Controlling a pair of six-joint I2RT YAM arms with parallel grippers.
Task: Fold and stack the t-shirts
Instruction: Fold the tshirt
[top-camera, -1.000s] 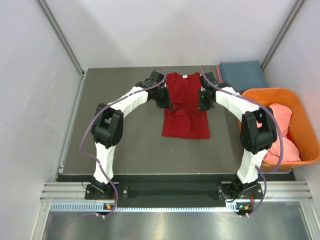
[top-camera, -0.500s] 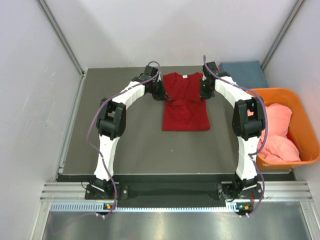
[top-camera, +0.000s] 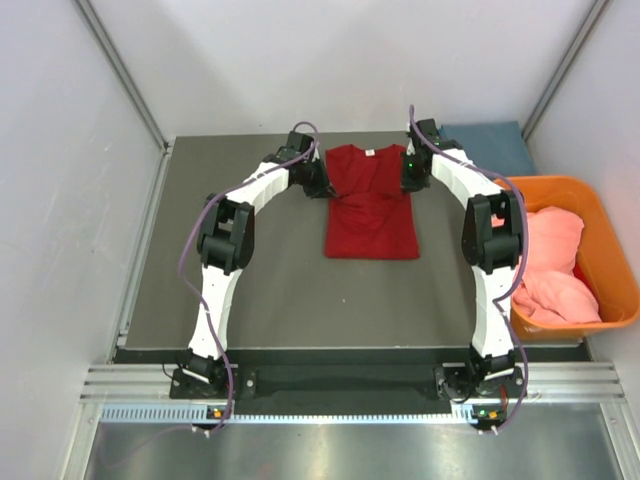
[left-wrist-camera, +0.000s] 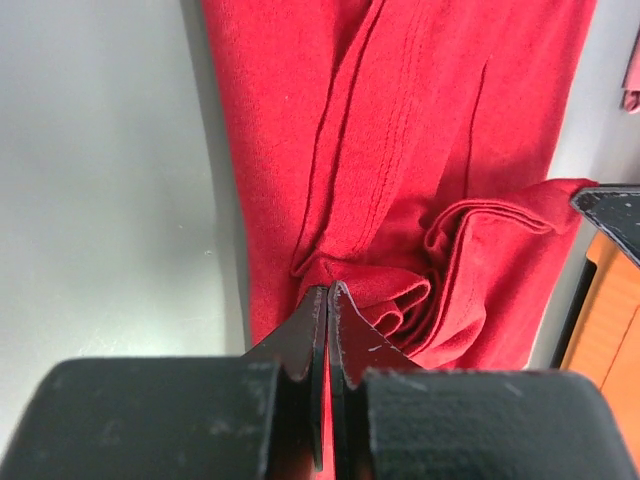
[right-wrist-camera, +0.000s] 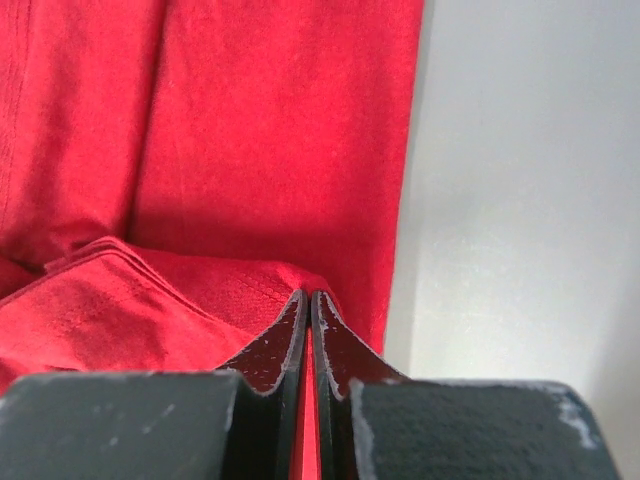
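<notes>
Pale walls enclose a dark grey counter (top-camera: 250, 290), on whose far middle a deep red t-shirt (top-camera: 372, 215) lies partly folded; its collar is turned to the far wall and a folded edge to the arms' bases, so the long axis runs straight away from the robot. The shirt is flanked at its far half by both arms; the left arm (top-camera: 262, 185) is brought to the left side edge and the right arm (top-camera: 455, 180) to the right side edge, each about level with the other. The left jaws are seen pressed together on a bunched fold of red cloth; the right jaws are likewise closed, with a sliver of red cloth pinched between them. A folded blue t-shirt (top-camera: 487, 150) is laid in the far right corner; a salmon-pink t-shirt (top-camera: 560, 265) is heaped in the orange tub (top-camera: 545, 183) at the right. Neither arm is judged nearer, since each edge is held by its own side; the coming fold is likely to be carried along the long axis, from hem towards collar.
</notes>
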